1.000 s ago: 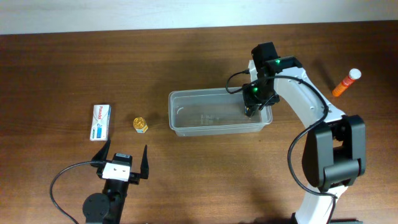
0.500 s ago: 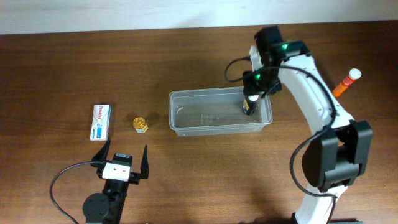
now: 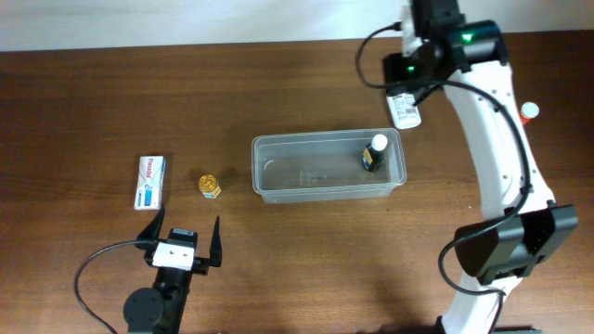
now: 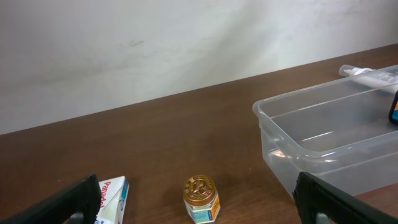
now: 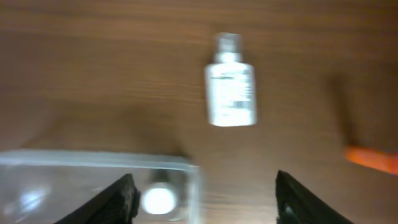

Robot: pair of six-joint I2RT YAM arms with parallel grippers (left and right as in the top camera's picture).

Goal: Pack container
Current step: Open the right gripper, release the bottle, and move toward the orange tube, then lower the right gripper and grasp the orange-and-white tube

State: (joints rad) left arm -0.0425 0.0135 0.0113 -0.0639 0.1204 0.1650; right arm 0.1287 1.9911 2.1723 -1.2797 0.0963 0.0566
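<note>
Right end effector (image 5: 208, 199) has pulled back to upper right, jaws apart and empty; dark bottle (image 3: 374, 153) now stands in the container (image 3: 306, 194), frame centre. Line up across the white bottle (image 5: 230, 93) before you descend.

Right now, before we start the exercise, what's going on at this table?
Two robot arms are packing a clear container. One small dark bottle stands inside it, at its right end. The right fingers hover open and empty above a white bottle lying on the table just behind the container. The left fingers sit open and idle, with a gold-lidded jar and a small box outside to the container's left.
</note>
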